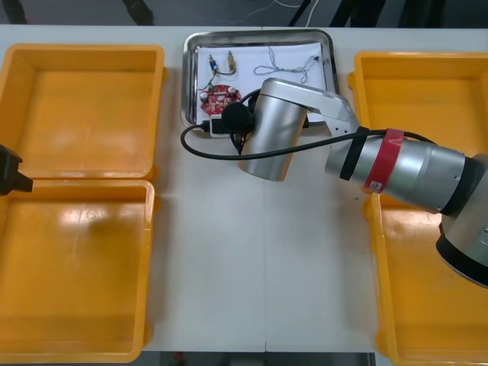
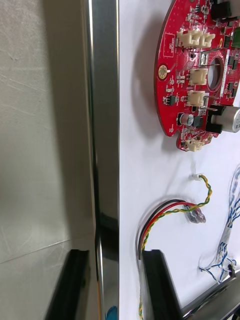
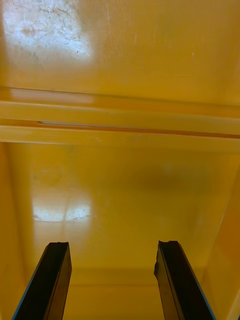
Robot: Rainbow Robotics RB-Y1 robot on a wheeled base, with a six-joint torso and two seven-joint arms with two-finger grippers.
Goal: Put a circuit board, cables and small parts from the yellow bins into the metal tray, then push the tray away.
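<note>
The right gripper (image 2: 114,252), fingers spread, straddles the near rim of the metal tray (image 1: 189,84) at the table's (image 1: 259,252) far edge. The circuit board (image 1: 217,97) and cables (image 1: 288,65) lie inside. The left gripper (image 3: 112,247) hangs spread over the left yellow bins (image 1: 84,114).

A robotics lab workbench is showing: yellow bins (image 1: 84,107) are flanking a metal tray (image 1: 188,76) holding a red circuit board (image 1: 217,97) and cables (image 1: 288,65) on a light table (image 1: 259,267).

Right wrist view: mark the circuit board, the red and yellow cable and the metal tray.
circuit board (image 2: 182,65), right wrist view, on its red face near the middle.
red and yellow cable (image 2: 170,212), right wrist view, on the twisted run.
metal tray (image 2: 105,125), right wrist view, on its shiny side wall.
</note>
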